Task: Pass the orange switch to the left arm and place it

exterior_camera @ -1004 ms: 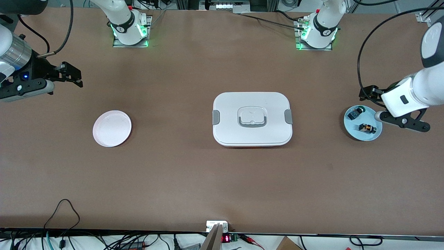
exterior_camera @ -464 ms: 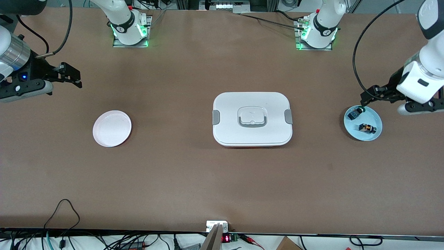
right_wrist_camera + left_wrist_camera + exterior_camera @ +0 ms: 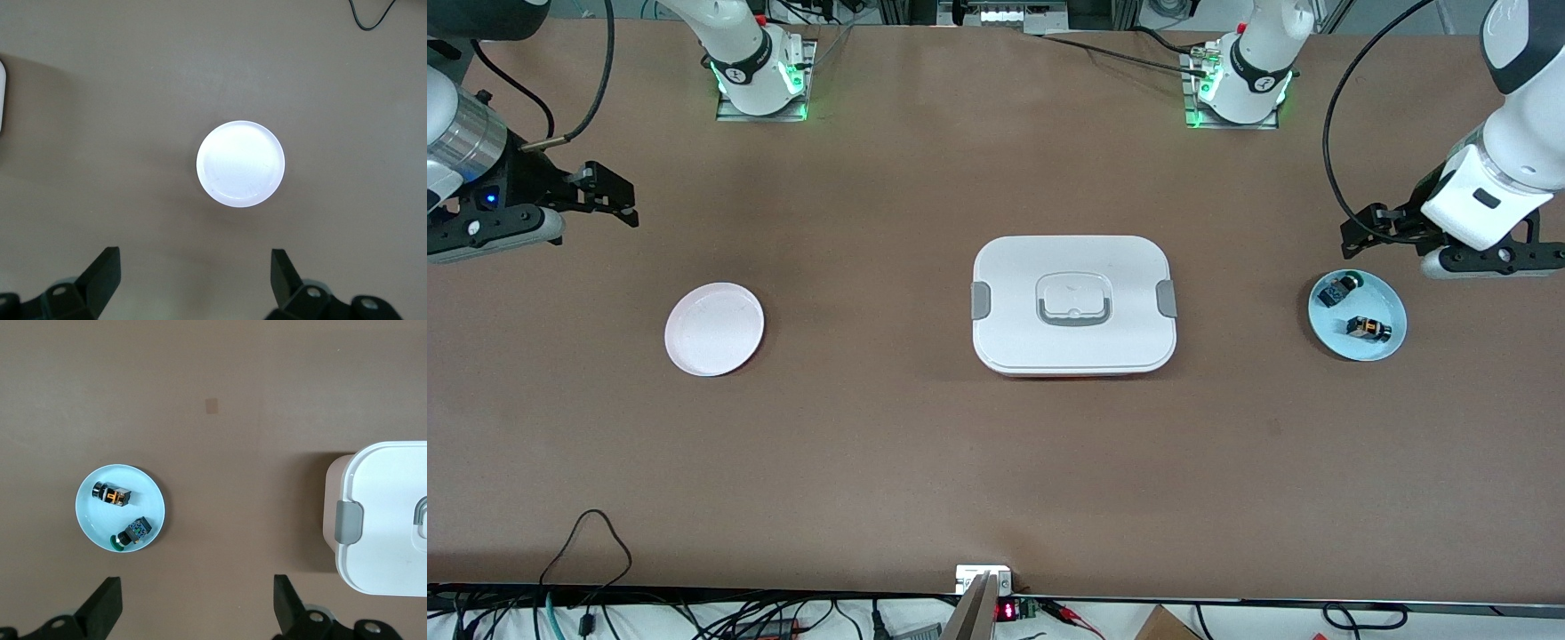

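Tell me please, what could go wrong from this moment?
Two look-alike parts share the blue plate: the left gripper, fingers open, might take the blue switch instead of the orange switch. The box lies between the blue plate and the white plate, so a low carry could hit it.

We find the box (image 3: 1074, 304) mid-table, between two plates. The plate (image 3: 1357, 315) toward the left arm's end holds the orange switch (image 3: 1368, 329), nearer the front camera than a second switch (image 3: 1339, 289). The other plate (image 3: 714, 329) lies toward the right arm's end.
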You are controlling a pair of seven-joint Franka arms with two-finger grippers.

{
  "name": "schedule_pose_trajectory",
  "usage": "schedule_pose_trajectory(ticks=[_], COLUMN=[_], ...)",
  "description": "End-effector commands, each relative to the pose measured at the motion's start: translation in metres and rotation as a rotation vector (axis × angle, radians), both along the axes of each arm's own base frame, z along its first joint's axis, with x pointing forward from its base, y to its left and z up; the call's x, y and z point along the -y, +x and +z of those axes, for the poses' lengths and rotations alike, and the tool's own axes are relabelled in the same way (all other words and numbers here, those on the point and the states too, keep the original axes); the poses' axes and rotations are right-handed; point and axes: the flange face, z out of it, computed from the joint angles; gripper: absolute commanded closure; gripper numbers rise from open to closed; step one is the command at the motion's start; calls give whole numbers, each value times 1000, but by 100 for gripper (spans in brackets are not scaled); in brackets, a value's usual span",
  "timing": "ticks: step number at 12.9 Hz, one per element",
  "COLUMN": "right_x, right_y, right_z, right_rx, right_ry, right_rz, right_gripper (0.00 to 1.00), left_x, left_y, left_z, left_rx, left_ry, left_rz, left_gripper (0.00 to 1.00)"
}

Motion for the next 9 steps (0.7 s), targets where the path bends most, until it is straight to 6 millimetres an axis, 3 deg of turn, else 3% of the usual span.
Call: schedule_pose_trajectory(ticks=[1, 9], right_x=[-1, -4], right_y=[3, 2], right_z=[4, 5], right_rx=[-3, -1], right_ry=[-7, -8], right_rz=[-16, -10], right_gripper=[0, 0], left_x=[1, 5], left_y=[0, -1], left_z=[1, 2], left_rx=[2, 0], left_ry=[-10, -8], left_rz=[-27, -35], left_gripper=[0, 0])
